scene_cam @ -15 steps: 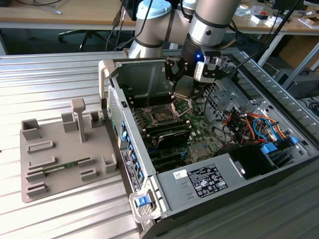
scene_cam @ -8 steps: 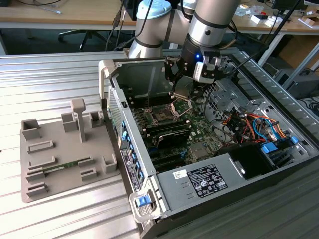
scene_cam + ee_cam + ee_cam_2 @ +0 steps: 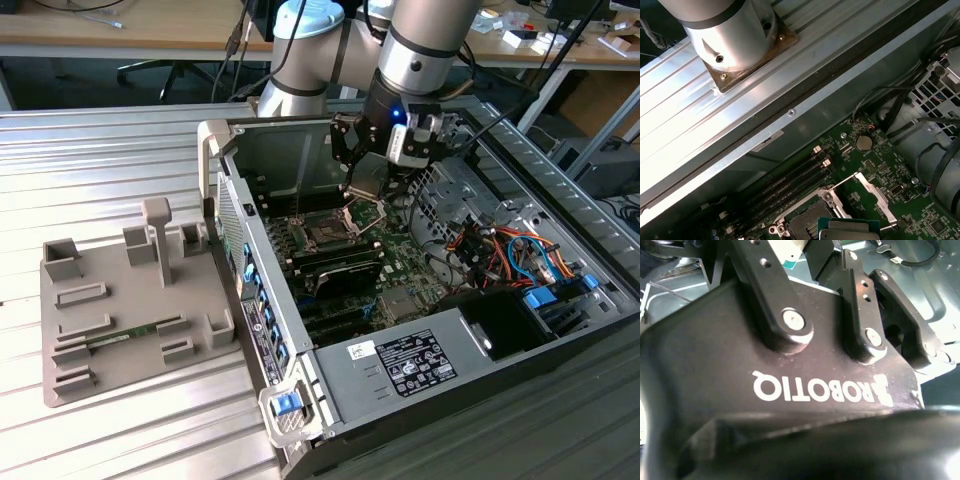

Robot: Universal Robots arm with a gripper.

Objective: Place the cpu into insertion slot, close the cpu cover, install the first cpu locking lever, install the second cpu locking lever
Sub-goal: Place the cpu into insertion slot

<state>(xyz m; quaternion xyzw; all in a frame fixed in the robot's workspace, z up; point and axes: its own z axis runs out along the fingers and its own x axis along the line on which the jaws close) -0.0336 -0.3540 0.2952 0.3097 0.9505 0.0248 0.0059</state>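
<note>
Over the board (image 3: 400,262) inside the open case (image 3: 560,215), gripper (image 3: 366,172) hangs just above the slot (image 3: 326,234), a bit toward the exterior view's right of it. Fingers look pressed onto the cpu (image 3: 368,184), pinching it by two opposite edges; chip sits tilted, not flat, and is clear of the socket, not seated. First wrist view shows the silvery top and a green edge of the chip near the socket's dark centre, with the cover (image 3: 871,190) swung up on its hinge beside it, so the socket is open and uncovered. Memory slots (image 3: 790,182) run alongside, apart from the socket. A grey tray (image 3: 110,330) sits on the table well off at the exterior view's left. Handling, as a judgement: chip is light, stiff and thin; the metal top is smooth, so a side pinch could slip or let it twist. The underside and the socket contacts are likely fragile, so hold by the edges only, with no squeeze on the faces and no pressing down at an angle. It would need levelling and squaring to the socket rim. The cover is thin sheet metal, springy, and easy to snag.
</note>
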